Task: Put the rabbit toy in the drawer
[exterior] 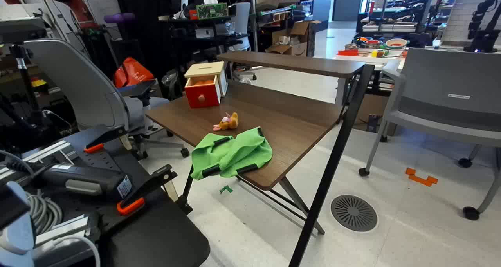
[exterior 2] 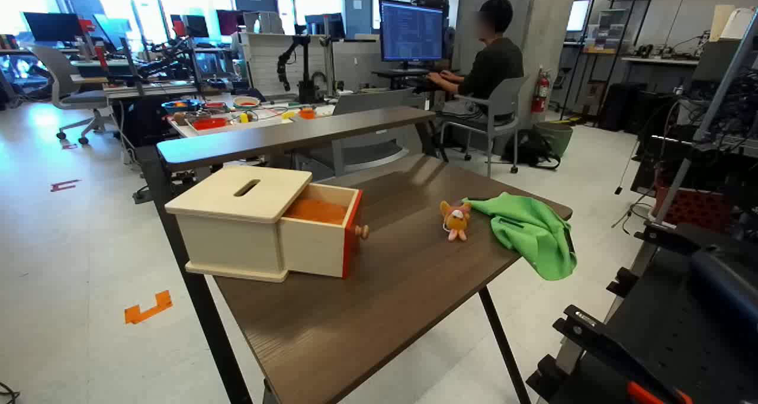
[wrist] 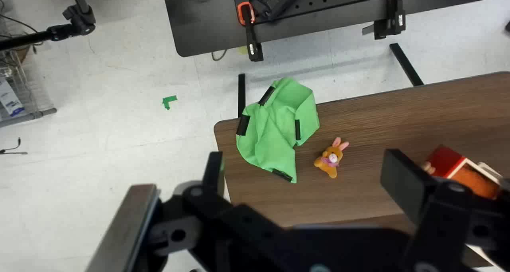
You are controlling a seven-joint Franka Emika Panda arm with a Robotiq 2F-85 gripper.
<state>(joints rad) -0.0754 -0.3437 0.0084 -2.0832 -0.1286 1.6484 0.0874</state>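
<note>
Nearest in the wrist view, the gripper (wrist: 306, 166) has its fingers (wrist: 402, 186) wide apart and nothing between them. Well below, the rabbit toy (wrist: 331, 156) lies face up on the table (wrist: 378, 120), ungrasped. Taking the toy as the centre of that view's clock, a green cloth (wrist: 275, 132) sits just beside it at ten o'clock, apart from it and hanging over the table edge. Farther off, at three o'clock, the drawer (exterior 2: 314, 247) is pulled out of its wooden box (exterior 2: 231, 238), its knob (exterior 2: 362, 232) facing roughly toward the toy; something orange (exterior 2: 317, 211) is inside, and I can't tell what.

The step in hand looks like the approach, before any pick. The next move should bring the gripper down over the toy, one finger each side of its body, without catching the cloth. After closing and lifting, it would need to carry toward three o'clock and clear the drawer's walls. Since the drawer is out, no pulling seems needed.
</note>
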